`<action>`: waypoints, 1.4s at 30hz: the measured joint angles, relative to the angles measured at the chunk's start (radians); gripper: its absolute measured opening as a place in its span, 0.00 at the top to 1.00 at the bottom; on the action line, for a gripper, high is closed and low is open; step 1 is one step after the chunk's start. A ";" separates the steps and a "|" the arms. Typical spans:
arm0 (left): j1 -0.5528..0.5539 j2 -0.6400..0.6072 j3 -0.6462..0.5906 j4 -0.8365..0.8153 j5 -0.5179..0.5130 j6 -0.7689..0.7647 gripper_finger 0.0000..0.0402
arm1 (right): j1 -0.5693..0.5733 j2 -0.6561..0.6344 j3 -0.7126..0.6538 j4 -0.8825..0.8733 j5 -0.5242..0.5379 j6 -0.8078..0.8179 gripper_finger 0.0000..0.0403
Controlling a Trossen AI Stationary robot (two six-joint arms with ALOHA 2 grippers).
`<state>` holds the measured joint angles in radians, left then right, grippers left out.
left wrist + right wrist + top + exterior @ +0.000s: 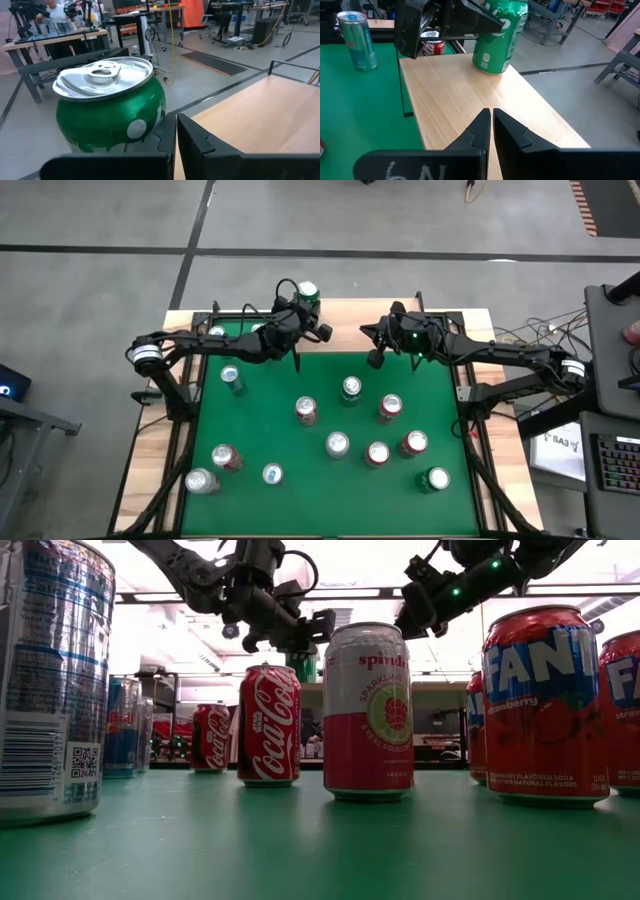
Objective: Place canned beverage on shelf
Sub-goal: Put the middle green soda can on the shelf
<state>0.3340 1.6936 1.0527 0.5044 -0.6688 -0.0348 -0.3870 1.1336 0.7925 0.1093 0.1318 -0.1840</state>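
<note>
I look first at the green table (330, 395), where a dozen or so loose cans stand scattered, then at the shelf (470, 95), the pale wooden board along the table's far edge. On that board stands the green can (498, 37), upright, near the far rim and toward the left arm's side. My left gripper (297, 313) sits right beside it with its fingers pressed together and empty, the can just ahead of them rather than between them. My right gripper (490, 125) hovers over the shelf farther along, also closed on nothing. I judge the can is placed, so the step in hand is getting clear: I would draw the left arm straight back and up, away from the can, avoiding any sideways sweep that could nudge it off the rim.
</note>
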 joint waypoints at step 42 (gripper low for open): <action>0.139 -0.310 0.000 -0.617 0.633 0.306 1.00 | 0.000 0.000 0.000 0.000 0.000 0.000 0.97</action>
<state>0.4727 1.3838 1.0531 -0.1124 -0.0360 0.2711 -0.3870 1.1336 0.7925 0.1093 0.1318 -0.1844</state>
